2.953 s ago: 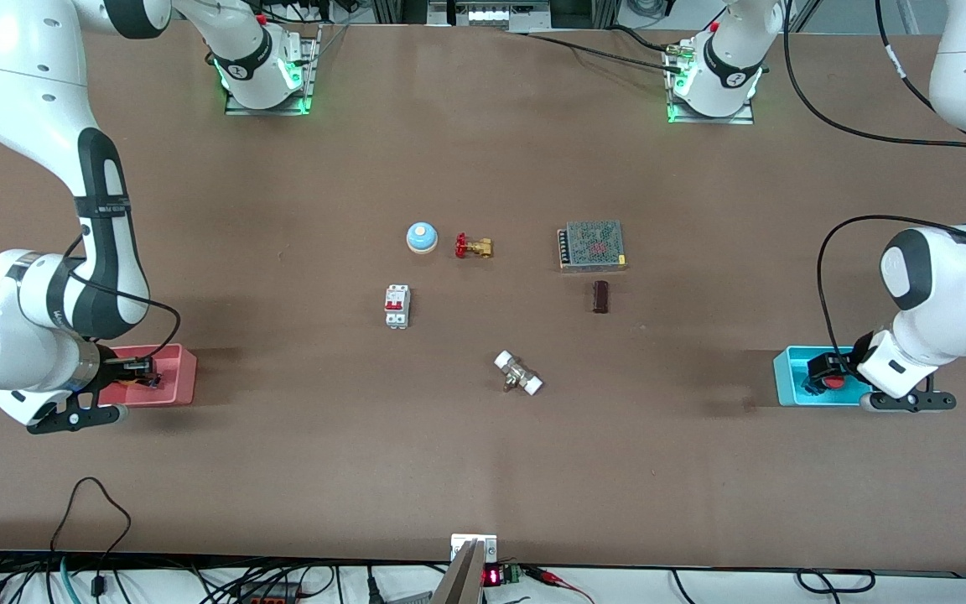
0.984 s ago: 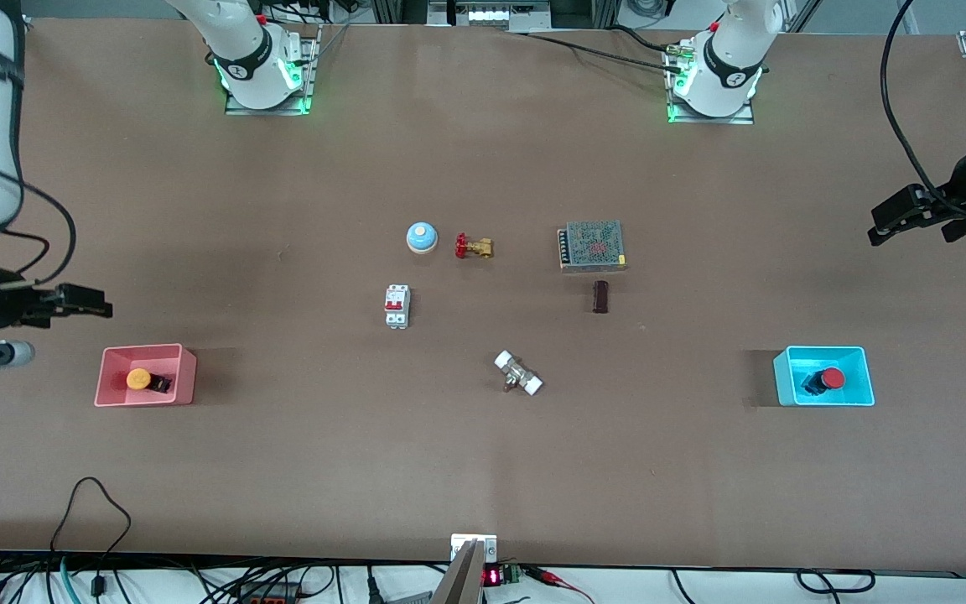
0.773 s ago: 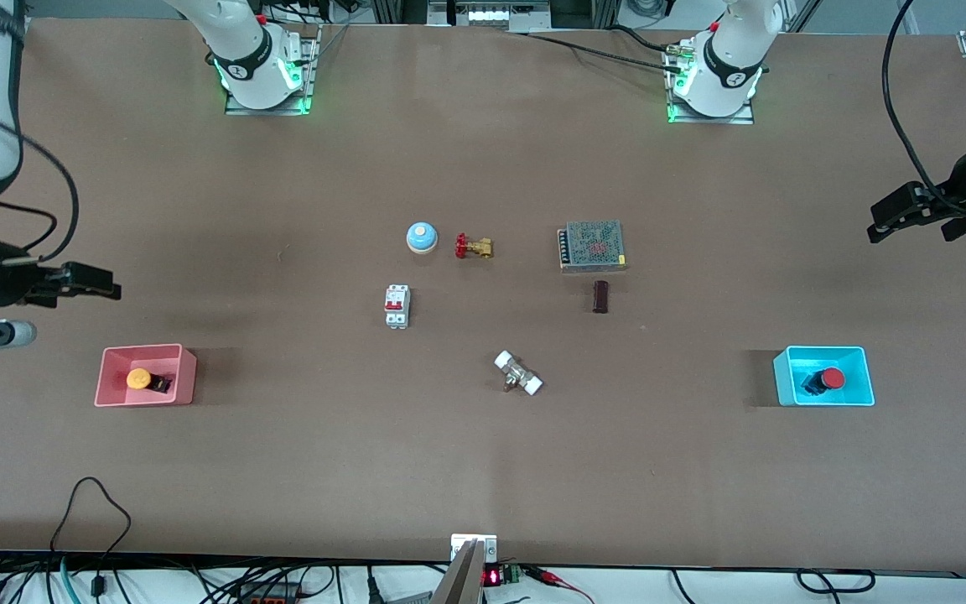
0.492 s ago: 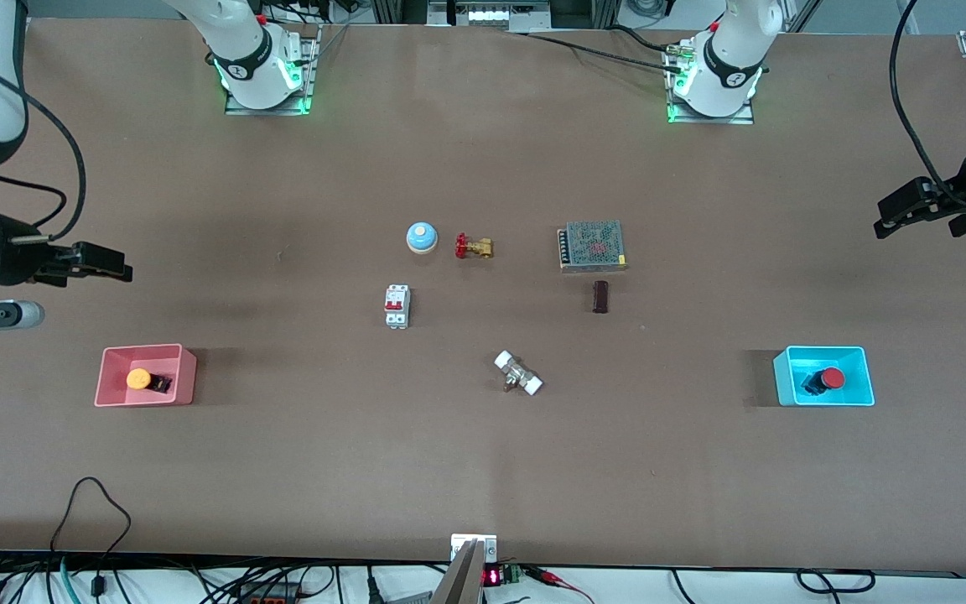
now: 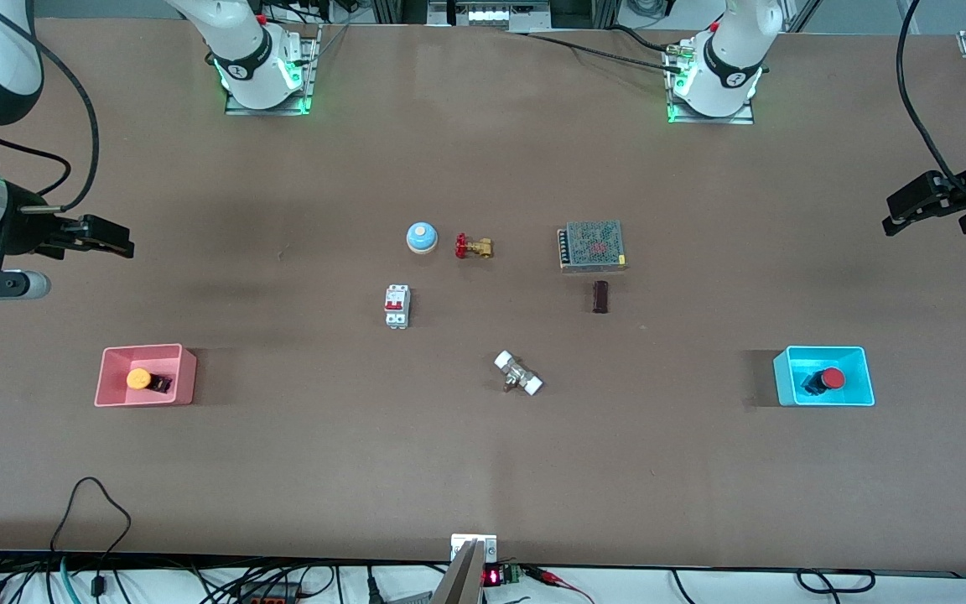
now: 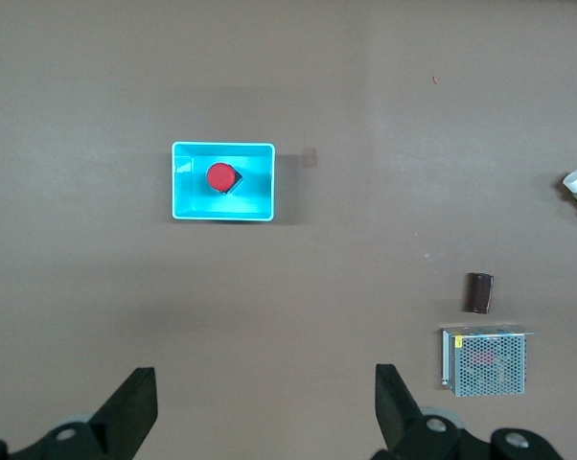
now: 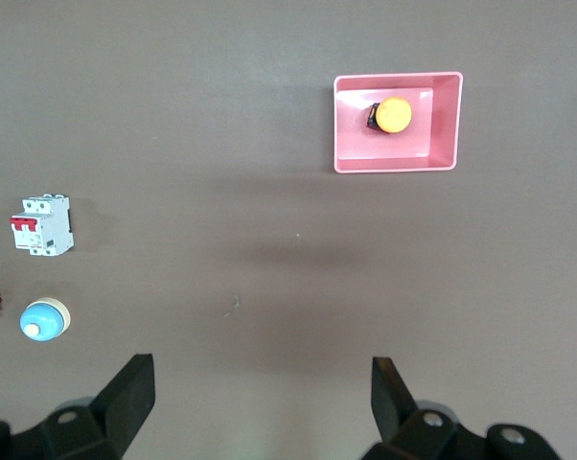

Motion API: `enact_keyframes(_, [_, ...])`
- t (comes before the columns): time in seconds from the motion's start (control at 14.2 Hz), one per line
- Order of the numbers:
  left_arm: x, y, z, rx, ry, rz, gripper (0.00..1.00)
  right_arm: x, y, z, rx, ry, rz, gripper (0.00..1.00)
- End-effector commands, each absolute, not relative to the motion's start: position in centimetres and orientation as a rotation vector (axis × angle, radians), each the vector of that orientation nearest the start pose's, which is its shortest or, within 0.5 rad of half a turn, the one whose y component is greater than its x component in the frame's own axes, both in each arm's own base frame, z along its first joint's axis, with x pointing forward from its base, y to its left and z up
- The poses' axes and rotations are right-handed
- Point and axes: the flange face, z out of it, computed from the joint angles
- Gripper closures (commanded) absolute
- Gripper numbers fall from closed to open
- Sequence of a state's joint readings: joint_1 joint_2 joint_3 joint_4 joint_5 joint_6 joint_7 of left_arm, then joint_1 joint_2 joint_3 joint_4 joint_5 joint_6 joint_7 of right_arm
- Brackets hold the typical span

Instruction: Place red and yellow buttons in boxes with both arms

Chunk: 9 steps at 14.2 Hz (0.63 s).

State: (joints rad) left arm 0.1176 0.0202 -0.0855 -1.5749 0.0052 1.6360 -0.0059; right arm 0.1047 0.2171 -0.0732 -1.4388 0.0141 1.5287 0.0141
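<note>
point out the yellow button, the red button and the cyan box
yellow button (image 5: pixel 138 378), front view, on its round cap
red button (image 6: pixel 221 177), left wrist view, on its round cap
cyan box (image 5: pixel 786 375), front view, on its wall toward the table's middle

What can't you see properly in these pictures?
- Left gripper: the front view's edge cuts off its arm.
- Right gripper: its arm also runs off the front view's edge.
- Yellow button base: mostly hidden under its cap in the pink box.
- Red button base: same, in the cyan box.
- Breaker lettering: too small.
</note>
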Motion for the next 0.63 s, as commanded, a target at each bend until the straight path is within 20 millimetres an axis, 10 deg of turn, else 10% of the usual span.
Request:
enact_keyframes(0.0, [56.4, 1.1, 62.6, -3.156, -0.022, -0.068, 0.0, 59.7, 1.5, 55.8, -3.15, 0.007, 0.183, 0.0])
enact_keyframes(0.56, [56.1, 0.7, 62.4, -3.144, -0.084, -0.034, 0.0, 55.7, -1.6, 57.9, -3.138, -0.053, 0.164, 0.0])
